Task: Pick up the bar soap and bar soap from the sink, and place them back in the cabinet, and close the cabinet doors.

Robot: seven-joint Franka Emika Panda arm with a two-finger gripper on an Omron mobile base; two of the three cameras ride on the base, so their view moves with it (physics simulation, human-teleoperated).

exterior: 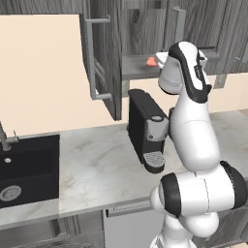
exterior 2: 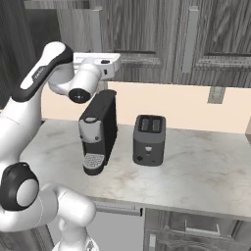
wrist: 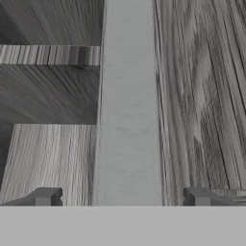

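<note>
The cabinet's left door [exterior: 105,58] stands swung open, its long silver handle [exterior: 91,58] facing me. One salmon-orange bar soap [exterior: 151,61] lies on the grey inner shelf [exterior: 135,67]. My white hand [exterior 2: 104,65] hovers level with that shelf, just right of the soap in the left base view. In the hand view my gripper [wrist: 122,197] is open, with the pale grey door handle between the fingertips [wrist: 45,197]. The handle runs between wood-grain panels. The black sink [exterior: 29,164] with its silver drain [exterior: 9,193] is at the far left.
A black coffee machine [exterior: 147,128] stands on the marble counter [exterior: 97,169] right under the cabinet, and a black toaster [exterior 2: 149,139] sits beside it. The grey faucet [exterior: 5,140] rises behind the sink. A closed wall cabinet with a silver handle [exterior 2: 190,39] lies to the right.
</note>
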